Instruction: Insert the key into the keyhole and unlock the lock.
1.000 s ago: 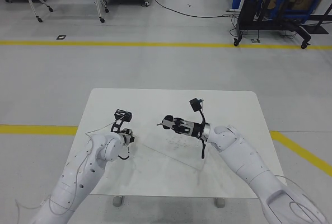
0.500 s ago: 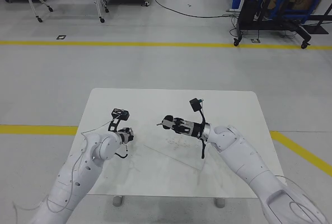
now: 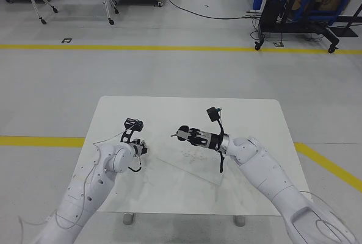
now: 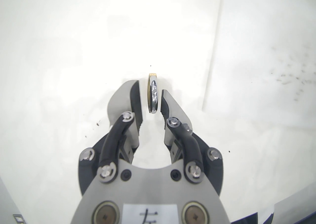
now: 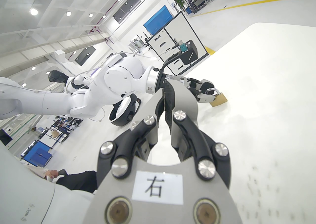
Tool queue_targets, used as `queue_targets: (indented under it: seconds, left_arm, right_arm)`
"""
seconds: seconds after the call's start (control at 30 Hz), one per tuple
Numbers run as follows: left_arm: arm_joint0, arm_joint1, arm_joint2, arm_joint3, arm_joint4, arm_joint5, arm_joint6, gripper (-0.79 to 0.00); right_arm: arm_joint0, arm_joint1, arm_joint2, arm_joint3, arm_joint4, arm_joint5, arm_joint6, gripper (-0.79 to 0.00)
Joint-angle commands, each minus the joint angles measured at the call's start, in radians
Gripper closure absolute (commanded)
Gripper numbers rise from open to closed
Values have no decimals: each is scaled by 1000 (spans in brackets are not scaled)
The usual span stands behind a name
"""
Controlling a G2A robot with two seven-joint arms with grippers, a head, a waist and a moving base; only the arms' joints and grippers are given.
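Note:
A brass padlock (image 4: 149, 84) with a chrome shackle stands edge-on on the white table (image 3: 248, 116). My left gripper (image 4: 149, 88) is open, its pads either side of the shackle with small gaps. The right wrist view shows the padlock (image 5: 219, 99) across the table, with the left gripper (image 5: 209, 92) at its shackle. My right gripper (image 5: 164, 89) hovers over the table's middle, pointing at the padlock. Its fingers are pressed shut. In the top view a thin sliver, apparently the key (image 3: 172, 135), sticks out of the right gripper (image 3: 176, 133).
A faint straight seam (image 4: 212, 44) runs across the tabletop beside the padlock, with small dark scuff marks (image 4: 288, 74) past it. Bare tabletop lies between the two grippers. The table's left edge (image 3: 86, 146) is near the left arm.
The left wrist swayed slightly to the left and came back. The right arm kept still.

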Motion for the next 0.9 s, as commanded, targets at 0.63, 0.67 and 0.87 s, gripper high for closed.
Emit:
queue_targets:
  seconds: [0.63, 0.67, 0.87]
  left_arm:
    - [37, -4, -31, -41, 54, 26, 14, 0]
    - [35, -5, -33, -35, 53, 24, 16, 0]
    - [27, -9, -58, -6, 6, -11, 53, 0]
  right_arm:
    - [0, 0, 0, 0, 0, 0, 0, 0]
    - [0, 0, 0, 0, 0, 0, 0, 0]
    - [0, 0, 0, 0, 0, 0, 0, 0]
